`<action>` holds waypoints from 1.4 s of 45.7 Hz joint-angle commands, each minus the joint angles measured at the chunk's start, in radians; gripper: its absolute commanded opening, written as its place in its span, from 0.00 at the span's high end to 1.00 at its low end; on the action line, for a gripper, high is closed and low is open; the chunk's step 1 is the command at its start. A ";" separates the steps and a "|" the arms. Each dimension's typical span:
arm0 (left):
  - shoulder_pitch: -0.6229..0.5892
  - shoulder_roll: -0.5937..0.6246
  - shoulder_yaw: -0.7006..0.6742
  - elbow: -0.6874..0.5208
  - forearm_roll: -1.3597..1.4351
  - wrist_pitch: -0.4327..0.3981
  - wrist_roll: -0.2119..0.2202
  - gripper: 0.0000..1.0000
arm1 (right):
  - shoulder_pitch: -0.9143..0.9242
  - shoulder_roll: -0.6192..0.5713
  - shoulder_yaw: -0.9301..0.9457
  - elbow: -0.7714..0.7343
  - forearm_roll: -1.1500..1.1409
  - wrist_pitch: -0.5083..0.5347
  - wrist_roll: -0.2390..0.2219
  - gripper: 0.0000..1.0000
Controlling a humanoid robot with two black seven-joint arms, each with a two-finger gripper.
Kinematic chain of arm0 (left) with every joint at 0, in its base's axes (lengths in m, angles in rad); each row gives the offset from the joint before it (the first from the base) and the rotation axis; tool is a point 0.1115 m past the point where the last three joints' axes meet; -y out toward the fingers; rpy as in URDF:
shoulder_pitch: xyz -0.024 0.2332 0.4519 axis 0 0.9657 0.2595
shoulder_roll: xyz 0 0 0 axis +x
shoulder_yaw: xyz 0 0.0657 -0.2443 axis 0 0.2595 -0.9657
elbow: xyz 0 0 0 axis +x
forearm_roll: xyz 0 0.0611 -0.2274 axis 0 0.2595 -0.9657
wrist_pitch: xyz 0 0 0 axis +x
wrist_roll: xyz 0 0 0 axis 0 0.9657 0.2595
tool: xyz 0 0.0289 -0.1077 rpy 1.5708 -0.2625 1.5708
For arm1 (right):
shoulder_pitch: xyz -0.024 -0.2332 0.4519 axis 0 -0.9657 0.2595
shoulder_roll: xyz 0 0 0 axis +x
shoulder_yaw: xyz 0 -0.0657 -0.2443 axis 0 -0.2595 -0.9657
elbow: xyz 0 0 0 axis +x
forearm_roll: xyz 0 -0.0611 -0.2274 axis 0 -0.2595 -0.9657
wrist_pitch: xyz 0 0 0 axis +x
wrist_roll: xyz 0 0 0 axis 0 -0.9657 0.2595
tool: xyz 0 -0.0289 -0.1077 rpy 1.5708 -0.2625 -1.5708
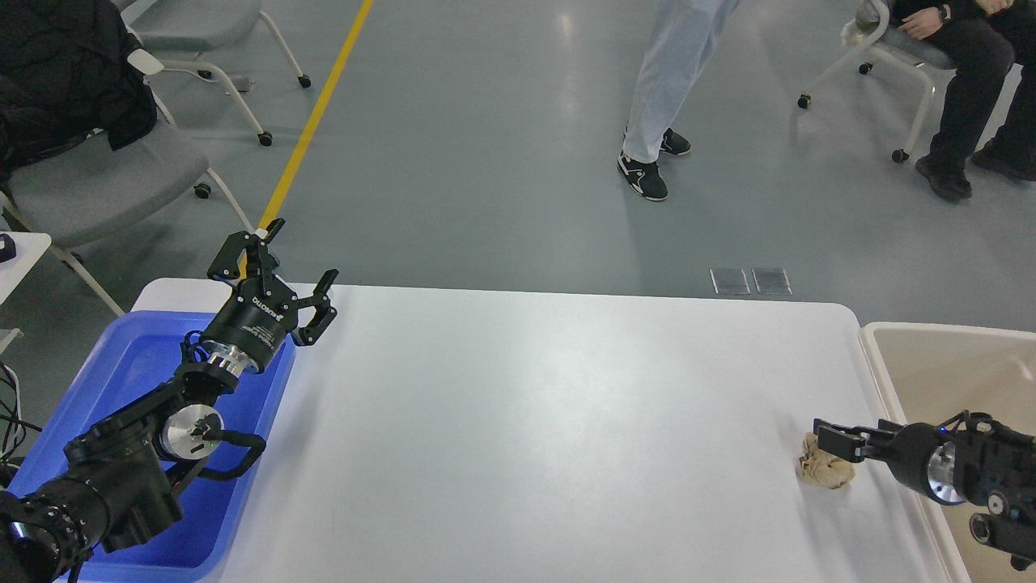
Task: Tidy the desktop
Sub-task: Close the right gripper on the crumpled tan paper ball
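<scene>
The white desktop [550, 421] fills the middle of the head view. A crumpled beige paper ball [824, 473] lies on it near the right edge. My right gripper [834, 441] comes in from the right and is just above the ball. It is seen side-on, so its fingers cannot be told apart. My left gripper [306, 251] is open and empty, raised above the desktop's far left corner, by the blue tray.
A blue plastic tray [121, 364] sits on the left end under my left arm. A beige bin [955, 372] stands off the right edge. Beyond the table are wheeled chairs [105, 186], a standing person [655, 121] and a seated person [963, 97].
</scene>
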 commanded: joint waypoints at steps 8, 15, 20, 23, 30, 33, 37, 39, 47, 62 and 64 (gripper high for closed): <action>0.000 0.000 0.000 0.000 0.000 0.000 0.000 0.00 | -0.029 0.059 -0.033 -0.055 0.000 -0.040 0.013 0.00; 0.000 0.000 0.000 0.000 0.000 0.000 0.000 0.00 | -0.032 0.065 -0.031 -0.055 0.002 -0.042 0.017 0.00; 0.000 0.000 0.000 0.000 0.000 0.000 0.000 0.00 | -0.039 0.066 -0.030 -0.056 0.003 -0.040 0.019 0.00; 0.000 0.000 0.000 0.000 0.000 0.000 0.000 0.00 | -0.044 0.066 -0.030 -0.056 0.003 -0.040 0.020 0.00; 0.000 0.000 0.000 0.000 0.000 0.000 0.000 0.00 | -0.061 0.072 -0.030 -0.059 0.005 -0.042 0.039 0.00; 0.000 0.000 0.000 0.000 0.000 0.000 0.000 0.00 | -0.065 0.074 -0.030 -0.059 0.016 -0.040 0.048 0.00; 0.000 0.000 0.000 0.000 0.000 0.000 0.000 0.00 | -0.067 0.074 -0.030 -0.059 0.043 -0.040 0.053 0.00; 0.000 0.000 0.000 0.000 0.000 0.000 0.000 0.00 | -0.068 0.075 -0.030 -0.059 0.051 -0.042 0.062 0.01; 0.000 0.000 0.000 0.000 0.000 0.000 0.000 0.00 | -0.076 0.086 -0.030 -0.061 0.072 -0.040 0.088 0.09; 0.000 0.000 0.000 0.000 0.000 0.000 0.000 0.00 | -0.105 0.114 -0.031 -0.113 0.079 -0.035 0.102 0.94; 0.000 0.000 0.000 0.000 0.000 0.000 0.000 0.00 | -0.104 0.117 -0.031 -0.117 0.082 -0.035 0.100 1.00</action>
